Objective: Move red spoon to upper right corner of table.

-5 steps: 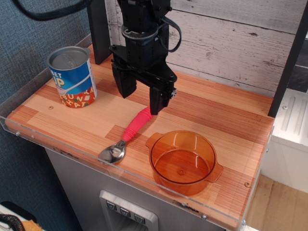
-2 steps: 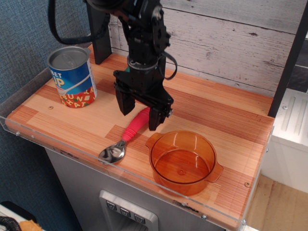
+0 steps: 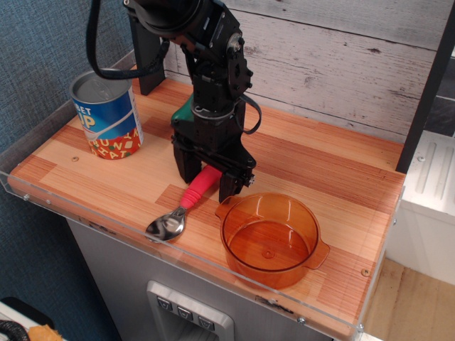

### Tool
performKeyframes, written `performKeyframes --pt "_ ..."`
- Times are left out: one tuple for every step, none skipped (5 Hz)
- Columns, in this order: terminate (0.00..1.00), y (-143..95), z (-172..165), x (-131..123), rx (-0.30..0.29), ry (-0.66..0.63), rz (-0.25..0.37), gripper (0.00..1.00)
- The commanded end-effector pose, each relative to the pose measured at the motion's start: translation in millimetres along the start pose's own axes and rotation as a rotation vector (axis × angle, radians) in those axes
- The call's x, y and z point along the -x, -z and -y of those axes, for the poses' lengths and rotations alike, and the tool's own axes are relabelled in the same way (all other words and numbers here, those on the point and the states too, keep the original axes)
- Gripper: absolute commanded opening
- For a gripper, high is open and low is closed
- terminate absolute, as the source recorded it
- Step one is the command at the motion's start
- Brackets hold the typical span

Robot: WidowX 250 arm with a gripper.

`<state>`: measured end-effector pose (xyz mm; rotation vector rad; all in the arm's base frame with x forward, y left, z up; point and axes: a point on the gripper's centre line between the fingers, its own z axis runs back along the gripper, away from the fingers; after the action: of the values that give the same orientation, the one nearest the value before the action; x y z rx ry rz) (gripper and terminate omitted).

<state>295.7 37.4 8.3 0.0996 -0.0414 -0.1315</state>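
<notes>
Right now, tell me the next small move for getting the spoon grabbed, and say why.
Probably close the jaws. The gripper is low over the table, jaws open and straddling the pink handle of the red spoon, one finger on each side, so it looks lined up. Lifting comes after.

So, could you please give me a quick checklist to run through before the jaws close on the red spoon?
1. Gripper open, one jaw on each side of the red spoon handle: ok.
2. Jaws low enough to catch the handle: cannot tell; their tips look near the table, but contact is not visible.
3. Spoon lying flat, bowl toward the front edge: ok.
4. Orange pot apart from the jaws: cannot tell; its near handle sits very close to one jaw.
5. Blue can out of the way on the left: ok.
6. Far right corner free for the spoon: ok, bare wood shows there.
</notes>
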Motion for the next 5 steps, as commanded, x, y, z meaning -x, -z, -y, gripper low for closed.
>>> performKeyframes --pt "0.0 -0.7 -6.9 -1.0 -0.01 0.006 0.029 0.0" --pt "0.0 -2.3 -11.6 3.7 0.008 0.023 0.045 0.0" --pt "0.0 -4.4 -18.9 8.6 0.009 0.032 0.034 0.0" --pt "0.0 -6.6 -22.0 9.6 0.007 0.072 0.009 0.0" --pt "0.0 -18.4 -23.4 8.8 -0.012 0.069 0.022 0.0"
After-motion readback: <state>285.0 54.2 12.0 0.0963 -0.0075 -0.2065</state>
